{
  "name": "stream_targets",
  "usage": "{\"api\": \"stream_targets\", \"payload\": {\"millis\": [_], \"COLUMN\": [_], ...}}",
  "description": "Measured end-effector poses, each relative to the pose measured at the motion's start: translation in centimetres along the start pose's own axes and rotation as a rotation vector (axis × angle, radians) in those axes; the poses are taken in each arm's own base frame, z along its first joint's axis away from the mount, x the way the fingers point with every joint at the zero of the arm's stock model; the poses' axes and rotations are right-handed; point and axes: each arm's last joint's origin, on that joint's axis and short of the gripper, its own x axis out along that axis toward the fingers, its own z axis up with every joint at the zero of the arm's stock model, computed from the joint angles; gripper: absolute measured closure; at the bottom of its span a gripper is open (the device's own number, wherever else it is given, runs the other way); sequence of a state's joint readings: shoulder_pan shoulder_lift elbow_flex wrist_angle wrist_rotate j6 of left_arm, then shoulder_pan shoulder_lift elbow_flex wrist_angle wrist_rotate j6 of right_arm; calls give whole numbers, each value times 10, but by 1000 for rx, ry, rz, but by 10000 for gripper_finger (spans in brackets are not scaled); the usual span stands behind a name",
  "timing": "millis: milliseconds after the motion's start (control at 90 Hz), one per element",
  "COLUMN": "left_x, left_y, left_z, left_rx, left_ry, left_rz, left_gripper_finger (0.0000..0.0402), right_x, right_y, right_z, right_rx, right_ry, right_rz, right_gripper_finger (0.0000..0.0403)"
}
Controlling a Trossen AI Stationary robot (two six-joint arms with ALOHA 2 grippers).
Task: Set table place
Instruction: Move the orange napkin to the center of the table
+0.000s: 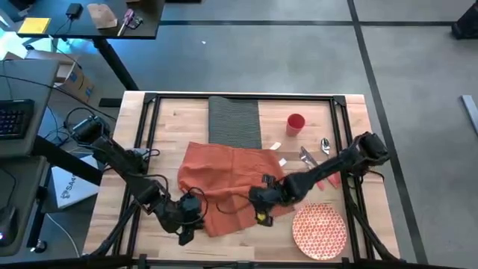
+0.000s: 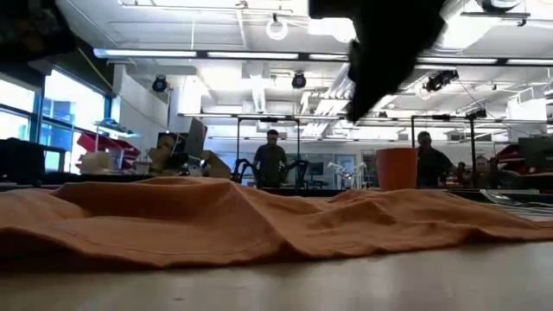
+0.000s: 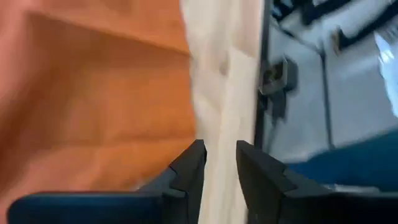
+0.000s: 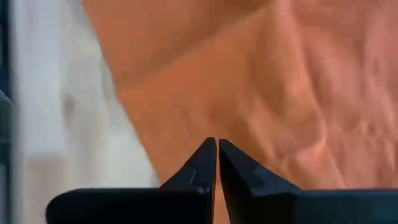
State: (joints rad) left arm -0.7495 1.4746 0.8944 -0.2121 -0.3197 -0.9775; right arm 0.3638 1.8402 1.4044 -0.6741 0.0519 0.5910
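Observation:
An orange cloth napkin (image 1: 228, 183) lies spread and wrinkled on the middle of the wooden table (image 1: 179, 112); in the low view the napkin (image 2: 216, 220) fills the foreground. My left gripper (image 3: 221, 152) is narrowly open above bare wood just off the napkin's near-left edge (image 1: 196, 224). My right gripper (image 4: 216, 146) is shut above the napkin's near-right part (image 1: 261, 203). A dark ribbed placemat (image 1: 234, 122) lies at the far middle with a red cup (image 1: 296, 123) to its right. The patterned plate (image 1: 319, 230) sits at the near right. The spoon and fork (image 1: 314, 153) lie beside my right arm. My right gripper's shut fingertips (image 4: 205, 155) point down at the napkin's wrinkled surface (image 4: 261, 124) near its near-right edge. I cannot tell whether they touch the cloth; no fold shows between them.
An orange-handled utensil (image 1: 330, 179) lies partly under my right arm. Two small white pieces (image 1: 278, 153) lie by the napkin's far-right corner. A black frame rail (image 1: 239, 97) runs along the table's far edge. People stand in the room behind (image 2: 272, 160).

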Motion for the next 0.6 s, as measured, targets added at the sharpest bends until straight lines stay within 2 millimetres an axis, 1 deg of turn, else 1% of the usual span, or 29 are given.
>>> {"api": "stream_targets", "payload": {"millis": [44, 89, 144, 200, 256, 311, 422, 533, 600], "left_x": [4, 9, 15, 22, 28, 33, 38, 38, 36], "left_y": [1, 1, 0, -1, 1, 2, 1, -2, -4], "left_z": [-1, -2, -5, -9, -13, -17, -24, -26, -27], "left_rx": [31, 78, 134, 164, 160, 136, 61, 9, 8], "left_ry": [7, 20, 56, 109, 156, 184, 215, 216, 214], "left_rz": [11, -3, -35, -63, -68, -65, -63, -73, -79], "left_gripper_finger": [295, 286, 273, 262, 252, 246, 243, 246, 247], "right_x": [-6, -10, -11, -10, -7, -2, 10, 25, 34], "right_y": [-3, -5, -4, 1, 5, 10, 19, 25, 26], "right_z": [9, 13, 12, 5, -6, -20, -48, -71, -81], "right_rx": [22, 5, -59, -140, -224, -317, -462, -536, -555], "right_ry": [0, -2, 25, 70, 132, 176, 217, 159, 105], "right_rz": [25, 41, 73, 124, 156, 179, 167, 106, 92], "right_gripper_finger": [403, 403, 403, 401, 393, 376, 319, 257, 232]}}
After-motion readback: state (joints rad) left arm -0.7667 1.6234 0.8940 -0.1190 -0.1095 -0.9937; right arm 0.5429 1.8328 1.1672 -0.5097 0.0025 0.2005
